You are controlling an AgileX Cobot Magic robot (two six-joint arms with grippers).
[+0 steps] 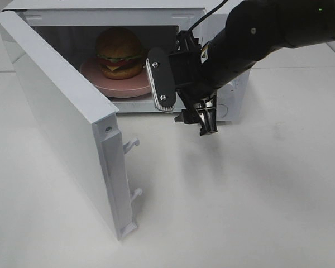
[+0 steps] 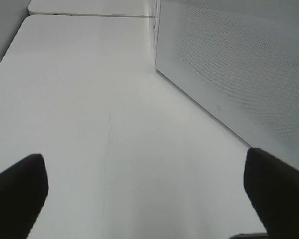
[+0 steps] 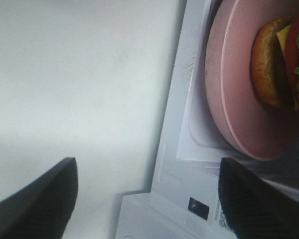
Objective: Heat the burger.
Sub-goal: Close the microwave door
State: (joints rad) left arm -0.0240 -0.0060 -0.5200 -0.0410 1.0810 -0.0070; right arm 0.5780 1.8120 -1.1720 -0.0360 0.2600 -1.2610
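The burger (image 1: 120, 53) stands upright on a round pink plate (image 1: 120, 88) inside the white microwave (image 1: 223, 103), whose door (image 1: 61, 111) is swung wide open. My right gripper (image 1: 184, 103) hovers just outside the microwave's opening, turned on its side, open and holding nothing. In the right wrist view the plate (image 3: 229, 99) and burger (image 3: 276, 64) lie beyond the spread fingers (image 3: 35, 204) of that gripper (image 3: 147, 204), apart from them. My left gripper (image 2: 144, 199) is open over bare table and is not seen in the exterior view.
The open door juts toward the table's front left, its latch hooks (image 1: 131, 145) facing right. In the left wrist view a white dotted panel of the microwave (image 2: 239, 64) stands close on one side. White table (image 1: 240, 195) spreads in front.
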